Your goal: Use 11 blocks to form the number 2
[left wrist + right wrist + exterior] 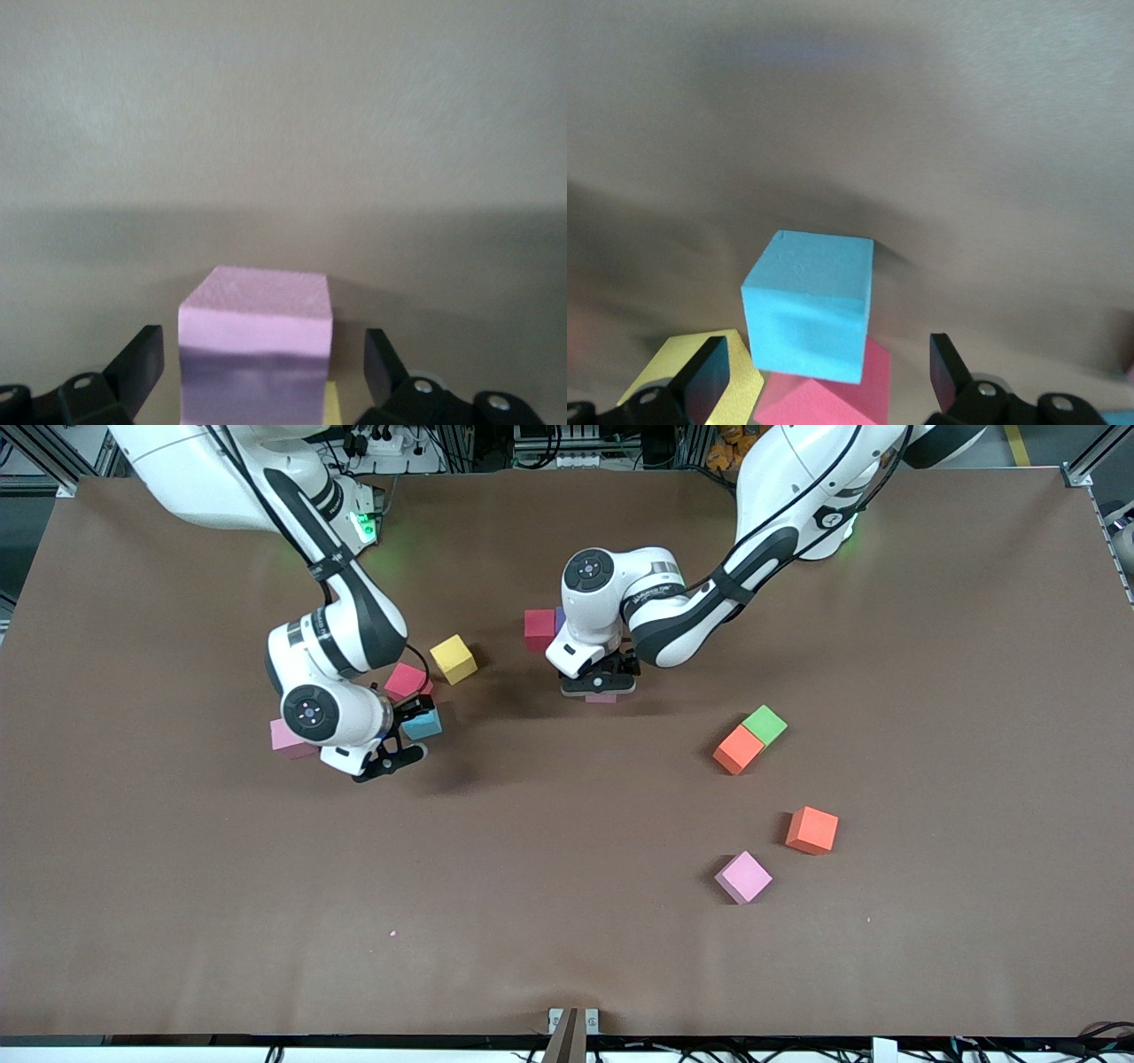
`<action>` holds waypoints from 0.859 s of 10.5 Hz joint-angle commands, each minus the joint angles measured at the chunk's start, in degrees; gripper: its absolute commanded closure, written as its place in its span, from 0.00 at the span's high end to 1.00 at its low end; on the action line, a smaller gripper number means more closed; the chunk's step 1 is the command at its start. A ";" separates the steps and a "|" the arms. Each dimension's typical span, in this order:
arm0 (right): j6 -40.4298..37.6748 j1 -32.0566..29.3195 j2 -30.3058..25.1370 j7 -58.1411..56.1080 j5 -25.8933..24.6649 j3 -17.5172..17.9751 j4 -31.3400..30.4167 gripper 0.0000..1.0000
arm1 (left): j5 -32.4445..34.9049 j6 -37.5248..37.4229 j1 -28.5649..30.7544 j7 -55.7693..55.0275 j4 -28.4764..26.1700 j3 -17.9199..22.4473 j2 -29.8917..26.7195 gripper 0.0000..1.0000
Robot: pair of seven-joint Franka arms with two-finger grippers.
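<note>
We saw the left gripper low over a pink block, fingers spread and clear of its sides, beside a red block. The right gripper stood open around a blue block, not touching. Orange blocks and another pink block lay toward the left arm's end.

The front view looks down from high across the table, facing both robot bases. Each wrist view looks closely down between its own fingers at a cube the front view also shows.
</note>
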 commanded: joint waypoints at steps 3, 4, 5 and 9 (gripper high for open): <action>9.10 0.46 -1.38 -0.51 1.35 0.59 -7.12 1.00 | -4.83 -3.93 3.96 -1.56 4.79 -0.38 -3.15 1.00; 9.90 0.81 -1.29 -0.42 1.35 0.59 -7.38 1.00 | -5.02 -4.37 6.34 -1.47 5.76 -0.38 -3.41 1.00; 10.34 1.16 -1.21 -0.25 1.35 0.50 -7.47 1.00 | -5.11 -4.38 8.62 -1.47 6.82 -0.29 -3.15 1.00; 10.43 1.17 -0.59 -0.25 1.35 0.50 -7.65 0.95 | -5.11 -4.47 17.16 1.25 14.64 0.41 -0.78 1.00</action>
